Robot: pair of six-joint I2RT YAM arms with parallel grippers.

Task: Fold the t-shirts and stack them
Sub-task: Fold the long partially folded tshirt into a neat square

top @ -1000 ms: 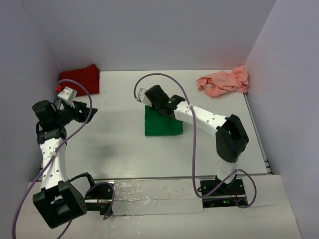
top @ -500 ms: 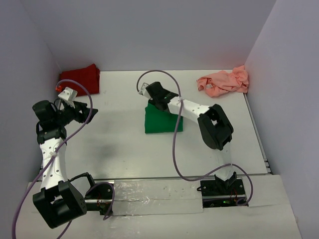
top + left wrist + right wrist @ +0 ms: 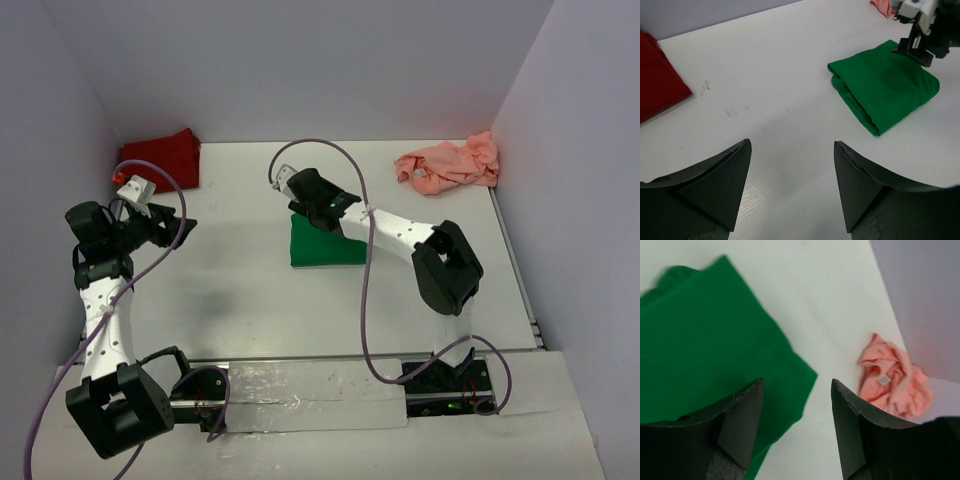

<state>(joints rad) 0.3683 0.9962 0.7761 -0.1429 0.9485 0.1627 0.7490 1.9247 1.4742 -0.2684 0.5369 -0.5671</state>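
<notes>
The bright green t-shirt (image 3: 325,248) lies folded into a small rectangle at mid-table, also seen in the left wrist view (image 3: 885,87) and the right wrist view (image 3: 705,340). My right gripper (image 3: 338,207) (image 3: 797,382) hovers open over its far edge, holding nothing. A dark red t-shirt (image 3: 165,157) (image 3: 655,75) lies folded at the far left corner. At the far right, a salmon pink t-shirt (image 3: 450,163) (image 3: 892,377) sits crumpled. My left gripper (image 3: 185,224) (image 3: 791,144) hangs open above bare table, left of the green shirt.
Grey walls close in the white table (image 3: 240,290) on the left, back and right. The right arm's purple cable (image 3: 365,290) loops over the table near the green shirt. Both arm bases stand at the near edge.
My right gripper has opened and let go of the green shirt, then drawn back a little toward the far left. The left arm has not moved.
</notes>
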